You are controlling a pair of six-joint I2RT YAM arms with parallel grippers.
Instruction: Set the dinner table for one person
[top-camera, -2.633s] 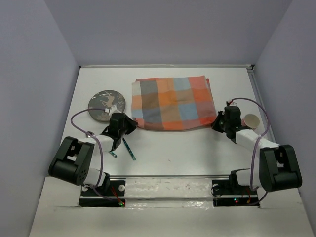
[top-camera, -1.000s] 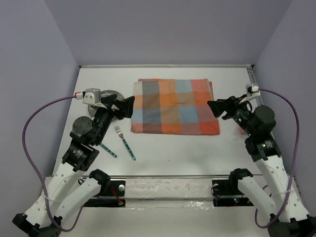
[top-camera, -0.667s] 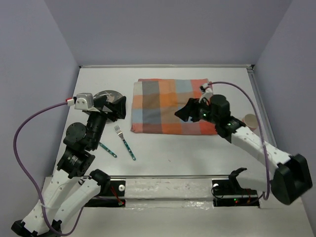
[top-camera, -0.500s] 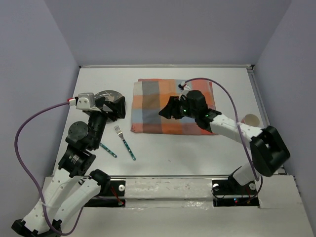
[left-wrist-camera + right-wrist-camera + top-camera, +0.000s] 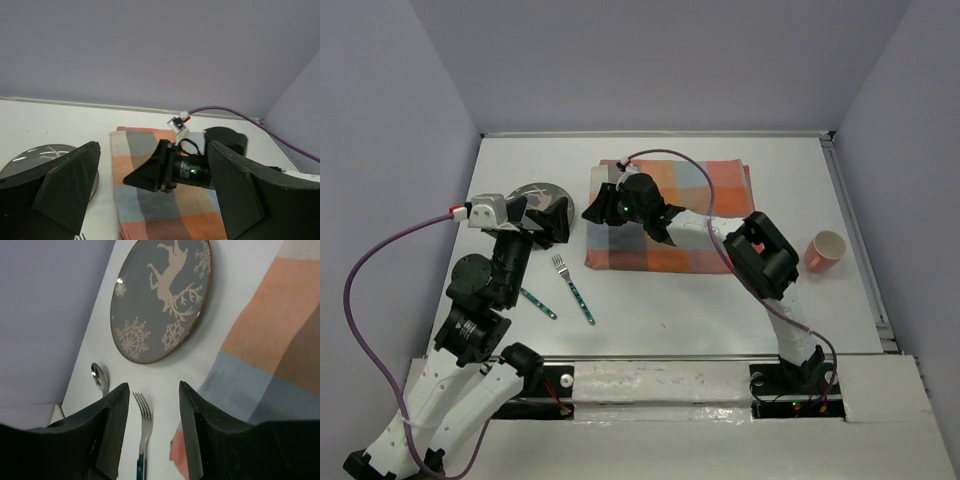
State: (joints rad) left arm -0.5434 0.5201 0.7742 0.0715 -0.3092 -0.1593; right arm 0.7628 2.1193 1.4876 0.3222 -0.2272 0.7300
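Note:
The white dinner table point(image 5: 720, 310) carries an orange-and-blue checkered cloth point(image 5: 710, 215) at the back middle. A grey plate with a reindeer point(image 5: 162, 295) lies left of the cloth, partly hidden in the top view by my left gripper point(image 5: 548, 215). That gripper hovers open and empty near the plate. My right gripper point(image 5: 595, 210) reaches across the cloth to its left edge. Its jaws stand apart with nothing between them, above the fork point(image 5: 144, 427) and the cloth's corner point(image 5: 280, 355). A spoon point(image 5: 99, 376) lies left of the fork. The left wrist view shows the right gripper point(image 5: 162, 172) over the cloth point(image 5: 150, 215).
A pink cup point(image 5: 825, 250) stands on the table at the right, beyond the cloth. The fork point(image 5: 572, 288) and spoon point(image 5: 538, 303) lie side by side in front of the plate point(image 5: 532, 191). Purple walls close in the table on three sides.
My right arm has swung from the table's right side across the cloth to its left edge, and its jaws have parted. The left arm has risen high.

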